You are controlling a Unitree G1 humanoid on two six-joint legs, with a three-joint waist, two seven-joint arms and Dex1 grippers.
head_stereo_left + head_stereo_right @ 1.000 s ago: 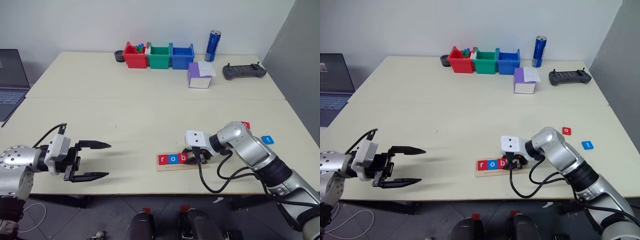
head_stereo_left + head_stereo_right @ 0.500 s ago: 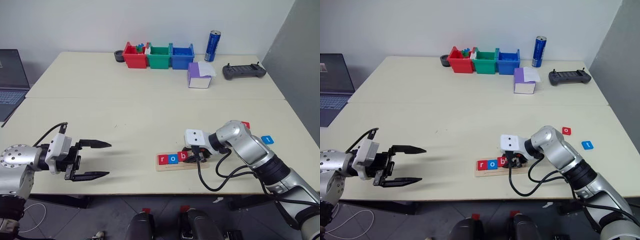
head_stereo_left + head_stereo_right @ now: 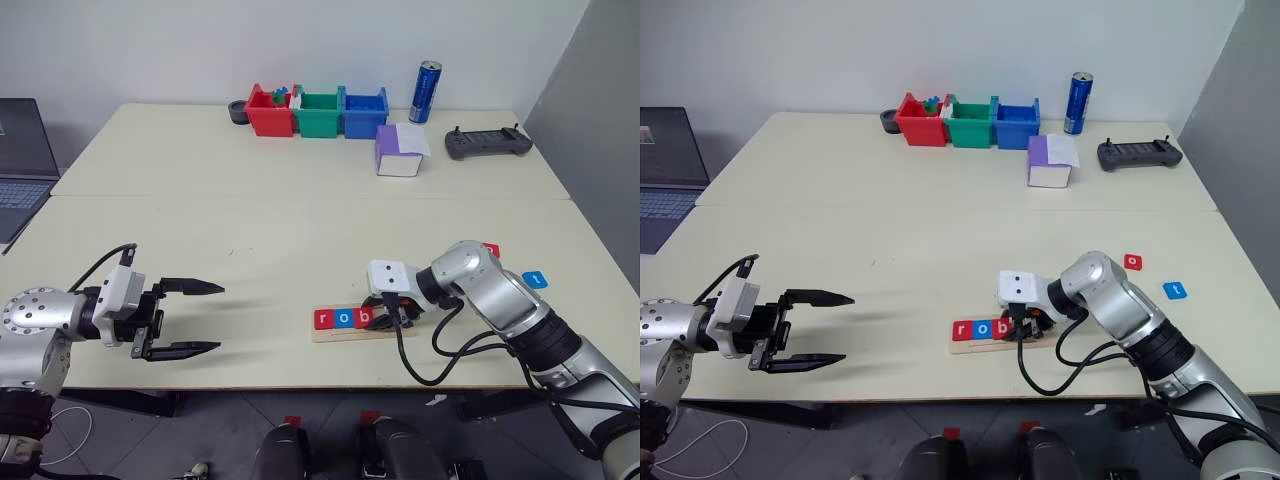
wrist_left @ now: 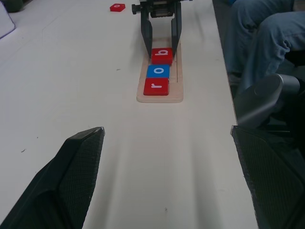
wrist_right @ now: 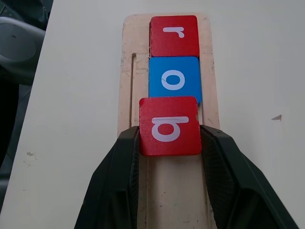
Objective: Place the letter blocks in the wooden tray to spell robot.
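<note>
The wooden tray [image 3: 352, 328] lies near the table's front edge. It holds a red r block [image 3: 323, 319] and a blue o block [image 3: 344, 318]. A red b block [image 5: 169, 126] comes third, pinched between the fingers of my right gripper [image 5: 170, 134], which is shut on it. It sits slightly off line and overlaps the o block's edge. A loose red o block [image 3: 1133, 261] and a blue t block [image 3: 1175, 290] lie on the table to the right of my right arm. My left gripper [image 3: 190, 318] hovers open and empty, well left of the tray.
Red [image 3: 268, 112], green [image 3: 318, 113] and blue [image 3: 364, 112] bins line the far edge, with a blue can [image 3: 428, 91], a purple-and-white box [image 3: 399, 151] and a black controller [image 3: 487, 144] nearby. A laptop [image 3: 20, 175] sits at the left. A person's legs [image 4: 257, 38] show beyond the tray's side.
</note>
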